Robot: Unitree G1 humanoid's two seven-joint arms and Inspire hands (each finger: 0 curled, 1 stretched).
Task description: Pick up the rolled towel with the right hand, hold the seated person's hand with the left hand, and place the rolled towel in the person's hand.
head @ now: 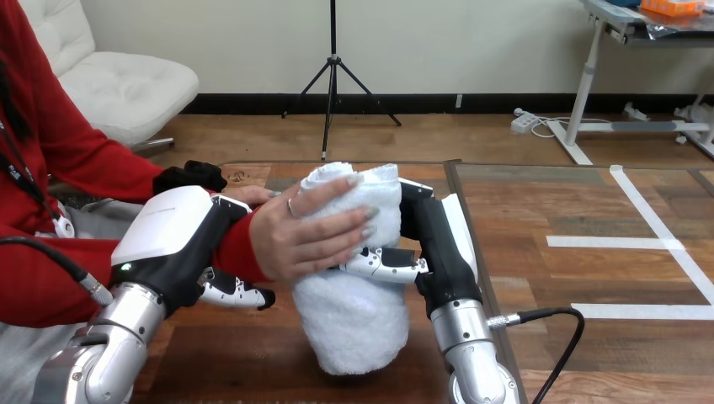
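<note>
Looking soft and light, towel [349,324] was clamped mid-roll by right hand [431,244], person's hand [295,236] wrapped beside its thumb; left hand [168,236] against wrist [236,248], closure: cannot tell.

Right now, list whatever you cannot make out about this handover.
Whether the left hand grips the person's wrist: head view, its own white shell covers the contact.
How far the right hand wraps the rolled towel: head view, the towel hides its far side.
Palm of the person's hand: head view, turned against the towel.
</note>
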